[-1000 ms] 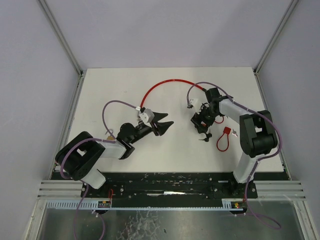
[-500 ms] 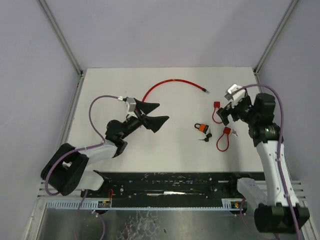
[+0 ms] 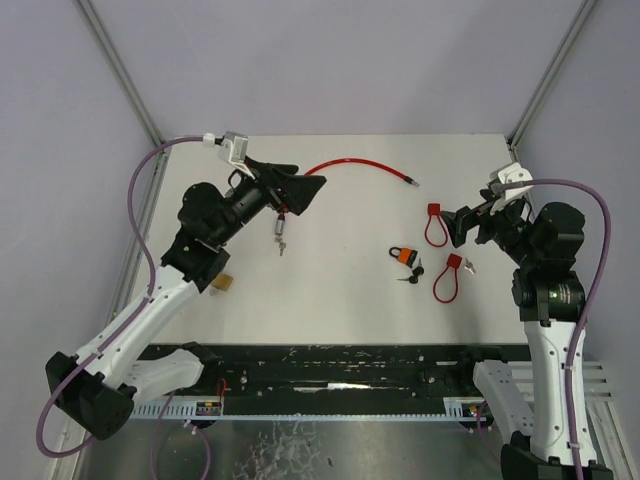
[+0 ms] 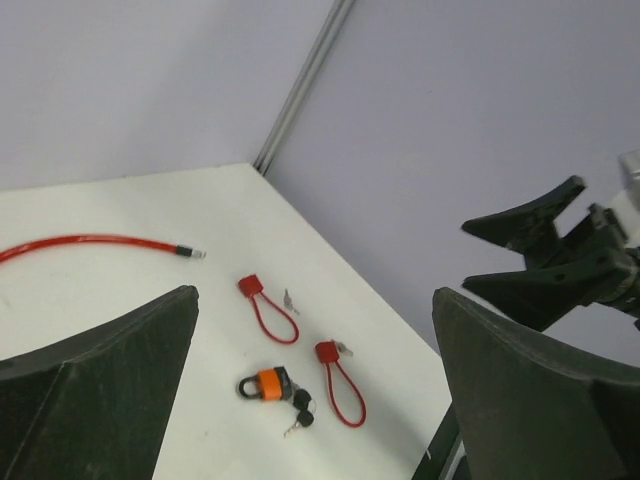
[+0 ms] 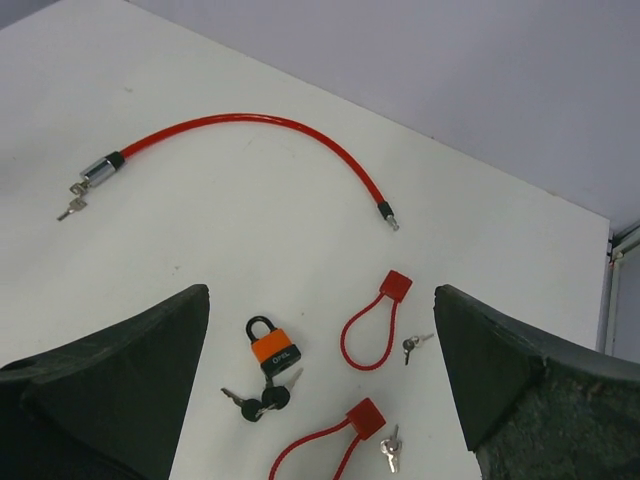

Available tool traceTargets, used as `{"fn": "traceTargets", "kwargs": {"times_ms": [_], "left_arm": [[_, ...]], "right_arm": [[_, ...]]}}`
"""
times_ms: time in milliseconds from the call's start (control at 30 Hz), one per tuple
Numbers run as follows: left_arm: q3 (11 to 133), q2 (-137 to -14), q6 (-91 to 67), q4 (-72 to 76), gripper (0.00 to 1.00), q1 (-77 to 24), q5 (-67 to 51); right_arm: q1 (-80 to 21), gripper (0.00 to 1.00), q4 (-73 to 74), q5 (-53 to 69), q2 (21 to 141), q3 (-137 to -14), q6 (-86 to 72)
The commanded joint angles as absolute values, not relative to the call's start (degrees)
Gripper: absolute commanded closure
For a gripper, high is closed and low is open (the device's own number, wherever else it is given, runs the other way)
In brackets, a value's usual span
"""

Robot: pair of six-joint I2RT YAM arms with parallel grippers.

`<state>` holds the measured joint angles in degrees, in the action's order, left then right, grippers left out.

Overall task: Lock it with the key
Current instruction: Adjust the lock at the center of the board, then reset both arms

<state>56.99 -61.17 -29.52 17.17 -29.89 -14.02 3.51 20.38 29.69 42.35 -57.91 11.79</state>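
An orange padlock (image 3: pixel 402 256) with a black shackle lies flat on the white table (image 3: pixel 340 300). Its bunch of black-headed keys (image 3: pixel 412 272) rests against its base. Through the right wrist camera the padlock (image 5: pixel 272 347) and keys (image 5: pixel 255 400) lie below and between the fingers. The left wrist camera finds the padlock (image 4: pixel 265 384) further off. My right gripper (image 3: pixel 472 222) hangs open above the table's right side, holding nothing. My left gripper (image 3: pixel 308 178) is raised over the back left, also open and holding nothing.
A long red cable lock (image 3: pixel 360 165) curves across the back, with its metal body and key (image 3: pixel 280 235) under the left gripper. Two small red loop locks (image 3: pixel 435 225) (image 3: pixel 445 280) with small keys lie right of the padlock. A brass-coloured object (image 3: pixel 225 283) sits near the left arm.
Both arms have lifted and drawn back from the table's middle. The right gripper has come off the padlock, and both grippers have opened wide. The padlock stays on the table.
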Motion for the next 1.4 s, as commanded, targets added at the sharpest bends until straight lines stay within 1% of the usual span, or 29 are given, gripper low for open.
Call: {"fn": "traceTargets", "kwargs": {"times_ms": [0,100,233,367,633,800,1000,1100,1200,1367], "left_arm": [[58.66,-58.4,-29.38,5.88,0.0,-30.4,-11.24],[59.92,-56.43,-30.49,4.73,0.0,-30.74,-11.86],[61.69,-54.62,-30.68,2.93,0.0,-31.69,-13.44],[62.56,-52.9,-30.76,1.18,0.0,-31.98,-13.84],[60.86,-48.64,-30.14,0.91,0.0,-32.01,-12.79],[60.8,-47.66,-27.98,-0.29,0.0,-32.11,-12.58],[60.31,-47.11,-26.71,1.9,0.0,-32.17,-21.89],[60.08,-45.48,-26.31,1.59,0.0,-32.17,-22.13],[60.25,-44.52,-25.64,0.24,0.0,-32.16,-21.31],[60.71,-45.06,-24.79,-1.5,0.0,-32.13,-20.95]], "right_arm": [[3.78,0.0,21.03,33.48,40.24,-61.63,7.92],[3.78,0.0,21.64,34.57,39.44,-63.0,4.41],[3.78,0.0,21.04,31.68,38.32,-63.76,-1.7],[3.78,0.0,21.44,30.63,37.3,-64.42,-4.42],[3.82,0.0,22.61,33.43,37.36,-66.71,-3.67],[3.78,0.0,24.66,37.33,37.46,-67.21,1.38],[3.7,0.0,26.11,38.83,37.97,-68.65,-0.65],[3.69,0.0,26.15,38.21,38.13,-69.55,-3.67],[3.69,0.0,25.52,35.14,38.3,-69.96,-6.46],[3.69,0.0,25.46,34.13,37.94,-70.11,-6.63]]}}
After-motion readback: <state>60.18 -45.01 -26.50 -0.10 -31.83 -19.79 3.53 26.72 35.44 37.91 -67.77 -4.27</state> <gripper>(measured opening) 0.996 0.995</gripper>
